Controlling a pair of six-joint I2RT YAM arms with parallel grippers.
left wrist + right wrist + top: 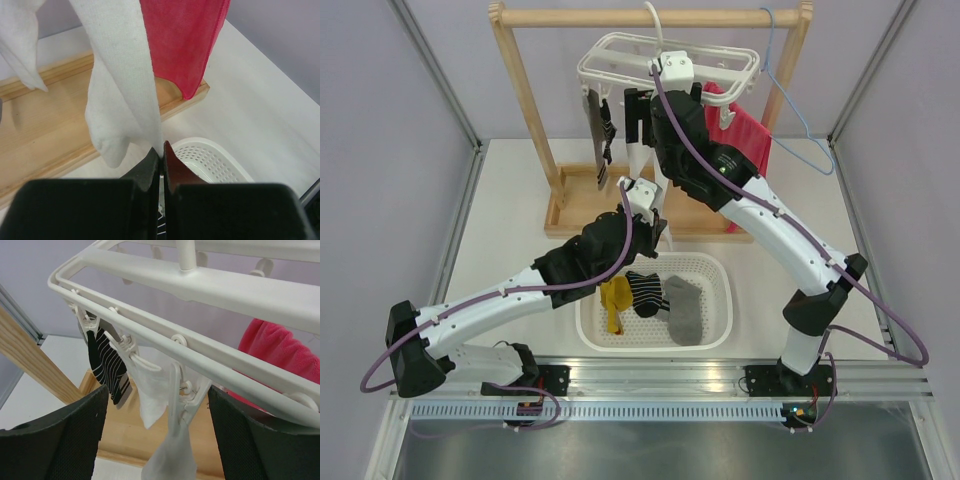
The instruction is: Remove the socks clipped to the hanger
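Observation:
The white frame hanger [720, 52] hangs from the wooden rail. In the right wrist view its frame [200, 285] carries a black-and-white striped sock [107, 365], a white sock [150, 390] and a second white sock [172, 460] held by a clip [190, 395]. My right gripper [157, 432] is open, its fingers either side of that clip. My left gripper [161, 150] is shut on the lower edge of the hanging white sock [120, 90], below the hanger [645, 200]. A grey sock [597, 135] hangs at the hanger's left.
A white basket [720, 275] in front holds a mustard sock [615, 300], a striped sock [645, 288] and a grey sock [685, 310]. A red towel [750, 135] and a blue wire hanger [800, 120] hang at the right. The wooden rack's base [580, 210] lies beneath.

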